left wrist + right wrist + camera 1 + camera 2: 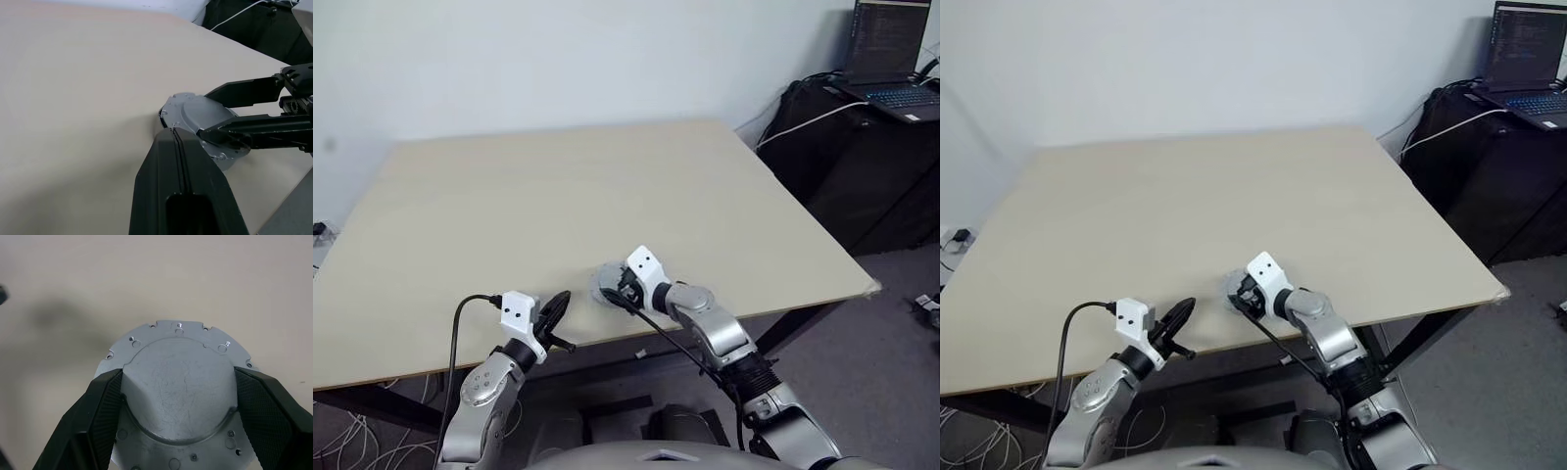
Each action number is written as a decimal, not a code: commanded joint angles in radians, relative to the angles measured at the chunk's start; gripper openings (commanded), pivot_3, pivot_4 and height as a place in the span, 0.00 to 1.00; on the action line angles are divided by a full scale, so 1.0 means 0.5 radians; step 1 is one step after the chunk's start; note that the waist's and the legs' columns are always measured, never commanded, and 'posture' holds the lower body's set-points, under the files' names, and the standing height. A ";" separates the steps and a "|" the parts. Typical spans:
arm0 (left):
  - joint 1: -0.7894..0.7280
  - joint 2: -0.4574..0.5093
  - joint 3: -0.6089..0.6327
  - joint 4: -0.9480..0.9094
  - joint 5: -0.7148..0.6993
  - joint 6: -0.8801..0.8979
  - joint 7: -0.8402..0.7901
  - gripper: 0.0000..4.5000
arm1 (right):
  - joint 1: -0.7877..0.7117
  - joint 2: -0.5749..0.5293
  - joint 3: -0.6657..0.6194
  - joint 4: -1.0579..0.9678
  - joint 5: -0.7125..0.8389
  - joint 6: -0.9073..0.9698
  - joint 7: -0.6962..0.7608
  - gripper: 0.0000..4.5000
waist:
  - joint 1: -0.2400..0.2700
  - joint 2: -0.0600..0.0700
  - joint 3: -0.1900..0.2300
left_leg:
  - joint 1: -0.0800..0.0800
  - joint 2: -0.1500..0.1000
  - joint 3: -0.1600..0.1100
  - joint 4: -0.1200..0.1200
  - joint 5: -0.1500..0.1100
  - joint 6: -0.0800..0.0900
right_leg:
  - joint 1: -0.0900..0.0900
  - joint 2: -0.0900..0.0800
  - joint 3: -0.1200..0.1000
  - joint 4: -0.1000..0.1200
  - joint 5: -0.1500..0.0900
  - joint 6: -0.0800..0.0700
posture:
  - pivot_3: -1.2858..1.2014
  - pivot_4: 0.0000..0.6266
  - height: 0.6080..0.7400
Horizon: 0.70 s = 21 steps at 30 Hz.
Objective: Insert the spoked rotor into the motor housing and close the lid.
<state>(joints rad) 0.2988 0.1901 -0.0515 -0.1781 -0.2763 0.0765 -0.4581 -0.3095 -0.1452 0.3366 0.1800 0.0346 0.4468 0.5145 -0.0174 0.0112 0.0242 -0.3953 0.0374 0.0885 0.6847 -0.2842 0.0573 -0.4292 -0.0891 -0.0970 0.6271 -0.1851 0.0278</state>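
L gripper (pixel 558 311) sits at the near edge of the table (pixel 509 196), a bit left of the middle. Its two black fingers are pressed tight together w/ nothing in them. It points toward the R gripper but stays apart from it.

Just to the right, the R gripper (pixel 178 396) is over the lid (pixel 178 382), a round silver-grey disc lying on top of the motor housing near the front edge of the table. Its fingers (pixel 100 411) are spread wide, one on each side of the raised round middle of the lid, touching it. The lid's flat rim w/ small holes sticks out around them.

Farther back it's just pale table top. Far right, a laptop (pixel 891 59) w/ its screen on sits on a dark stand.
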 commanded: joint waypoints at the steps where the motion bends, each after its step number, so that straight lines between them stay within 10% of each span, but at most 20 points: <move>1: -0.016 0.001 -0.007 -0.059 0.011 -0.035 0.000 0.00 | -0.050 0.003 -0.047 -0.020 -0.026 -0.029 -0.049 0.71 | 0.004 0.001 0.002 | -0.001 0.000 0.000 0.000 0.000 0.000 | 0.000 0.000 0.000 0.000 0.000 0.000 | 0.52 0.00 1.00; 21: 0.012 -0.006 -0.011 -0.077 0.009 -0.035 0.007 0.00 | -0.086 -0.084 0.065 -0.036 -0.092 0.178 0.090 0.71 | 0.012 0.001 0.005 | -0.001 -0.001 0.000 0.000 -0.001 0.001 | 0.000 -0.001 -0.001 -0.001 0.000 0.000 | 0.52 0.00 1.00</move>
<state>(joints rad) 0.3102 0.1893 -0.0522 -0.1782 -0.2762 0.0765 -0.4571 -0.3480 -0.1727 0.3638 0.1728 -0.0024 0.5137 0.5471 -0.0115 0.0119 0.0264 -0.3958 0.0370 0.0885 0.6845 -0.2847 0.0578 -0.4293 -0.0898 -0.0974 0.6264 -0.1853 0.0276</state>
